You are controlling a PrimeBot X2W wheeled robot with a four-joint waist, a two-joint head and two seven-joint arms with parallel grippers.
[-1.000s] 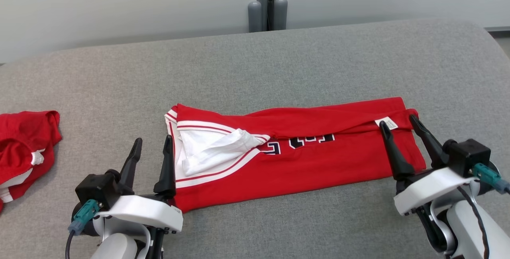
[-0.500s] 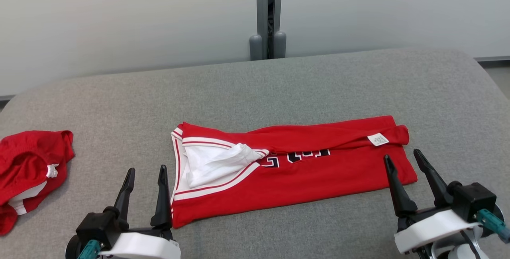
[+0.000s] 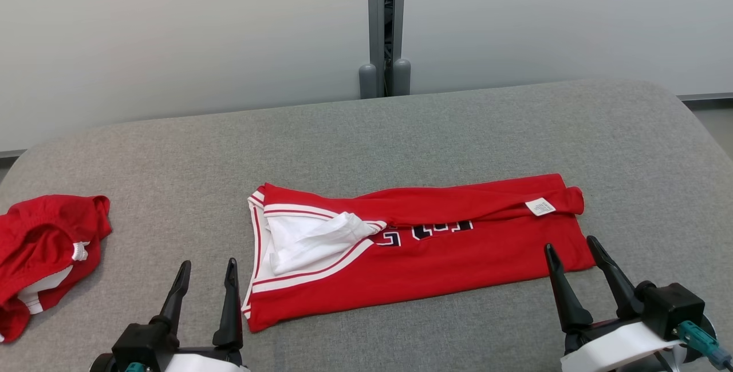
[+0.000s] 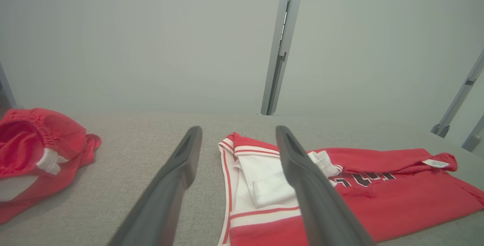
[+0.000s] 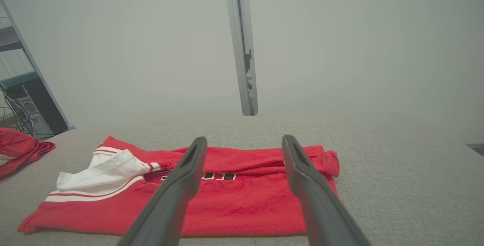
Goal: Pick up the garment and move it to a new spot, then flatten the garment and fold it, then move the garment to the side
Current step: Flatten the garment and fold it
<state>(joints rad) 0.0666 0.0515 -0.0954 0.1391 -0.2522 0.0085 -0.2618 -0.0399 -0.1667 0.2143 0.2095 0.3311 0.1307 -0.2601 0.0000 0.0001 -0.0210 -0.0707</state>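
Note:
The garment (image 3: 446,269) is a red jersey with white trim and dark lettering, folded into a long strip across the grey table (image 3: 401,137), collar end to the left and a white label near its right end. My left gripper (image 3: 209,262) stands open just left of the collar end, apart from the cloth. My right gripper (image 3: 570,242) stands open at the near right corner, its tips by the hem. In the left wrist view the open left gripper (image 4: 238,128) frames the garment's (image 4: 397,200) collar. The right wrist view shows the open right gripper (image 5: 245,139) above the garment (image 5: 245,200).
A second red garment (image 3: 46,246) lies crumpled at the table's left edge, also in the left wrist view (image 4: 34,151). A grey post (image 3: 383,28) stands behind the table against a pale wall. A shelf with equipment (image 5: 22,98) is off to the left.
The head camera has tilted, shifting the whole picture down. Both open grippers have drawn back toward the near edge; the right gripper's tips have left the label end of the garment.

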